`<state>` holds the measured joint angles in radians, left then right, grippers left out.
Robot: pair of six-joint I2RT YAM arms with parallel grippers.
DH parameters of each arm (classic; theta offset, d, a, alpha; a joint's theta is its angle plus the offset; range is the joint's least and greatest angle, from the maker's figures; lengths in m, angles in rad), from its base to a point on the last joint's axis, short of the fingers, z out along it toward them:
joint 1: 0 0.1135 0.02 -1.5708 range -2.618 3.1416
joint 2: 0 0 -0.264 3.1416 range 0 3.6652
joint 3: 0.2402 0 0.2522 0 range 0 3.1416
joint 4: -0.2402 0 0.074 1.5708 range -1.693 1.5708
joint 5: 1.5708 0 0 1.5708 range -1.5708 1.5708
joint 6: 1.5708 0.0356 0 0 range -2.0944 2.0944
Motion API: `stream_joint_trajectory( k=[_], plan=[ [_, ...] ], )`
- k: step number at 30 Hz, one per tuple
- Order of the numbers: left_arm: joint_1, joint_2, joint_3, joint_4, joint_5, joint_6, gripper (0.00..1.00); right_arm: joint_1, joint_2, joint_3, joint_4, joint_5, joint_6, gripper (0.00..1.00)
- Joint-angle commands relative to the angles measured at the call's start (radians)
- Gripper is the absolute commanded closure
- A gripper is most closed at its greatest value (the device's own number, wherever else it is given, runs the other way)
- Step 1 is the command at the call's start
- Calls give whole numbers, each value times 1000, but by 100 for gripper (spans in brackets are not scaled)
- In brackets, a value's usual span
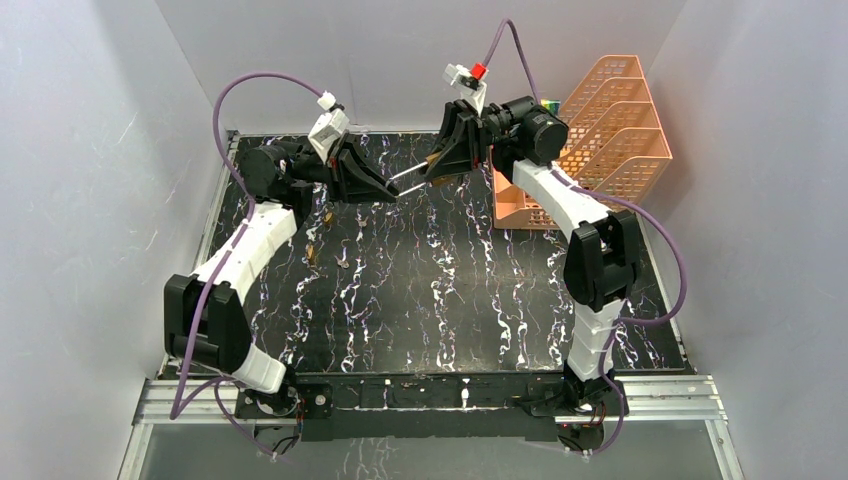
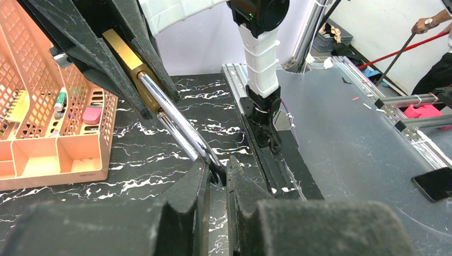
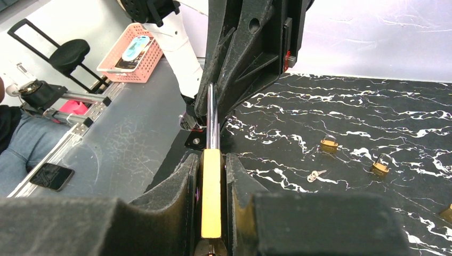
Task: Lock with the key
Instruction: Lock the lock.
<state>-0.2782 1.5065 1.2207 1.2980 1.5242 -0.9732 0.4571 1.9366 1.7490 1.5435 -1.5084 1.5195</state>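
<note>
Closest to us, in the right wrist view, the right gripper (image 3: 212, 160) is pinched narrow on the brass body of a padlock (image 3: 211, 197), one pad flat on each face. From the body the long steel shackle (image 3: 211, 114) runs straight out to the other arm. In the left wrist view the left gripper (image 2: 216, 178) is drawn in to a thin slit, and the bend of the shackle sits in that slit, touching both pads. So we have the padlock held at both ends, in the air above the far half of the counter (image 1: 450, 300), between the two wrists.

We judge this an early step: the padlock is being steadied or passed from one gripper to the other, and no key is in it. A key (image 3: 317, 174) lies flat on the counter towards its left edge, near two small spare padlocks (image 3: 329, 143), well apart from both grippers.

We cannot tell whether the shackle is pushed home in the body. Next, we think, one gripper must keep the padlock firm with its keyhole free, while the other lets go and goes down for the key. That key is thin and flat on the counter, so the pick needs a low, careful pinch.
</note>
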Motion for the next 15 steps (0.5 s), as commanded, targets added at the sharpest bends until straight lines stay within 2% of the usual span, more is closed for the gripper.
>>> stream_joint_trajectory(
  k=[1, 15],
  plan=[
    [-81, 20, 58, 44, 12, 5, 100, 48, 24, 79, 145, 26, -7, 100],
    [-96, 90, 109, 44, -66, -1, 100, 117, 47, 111, 102, 67, -67, 100]
  ],
)
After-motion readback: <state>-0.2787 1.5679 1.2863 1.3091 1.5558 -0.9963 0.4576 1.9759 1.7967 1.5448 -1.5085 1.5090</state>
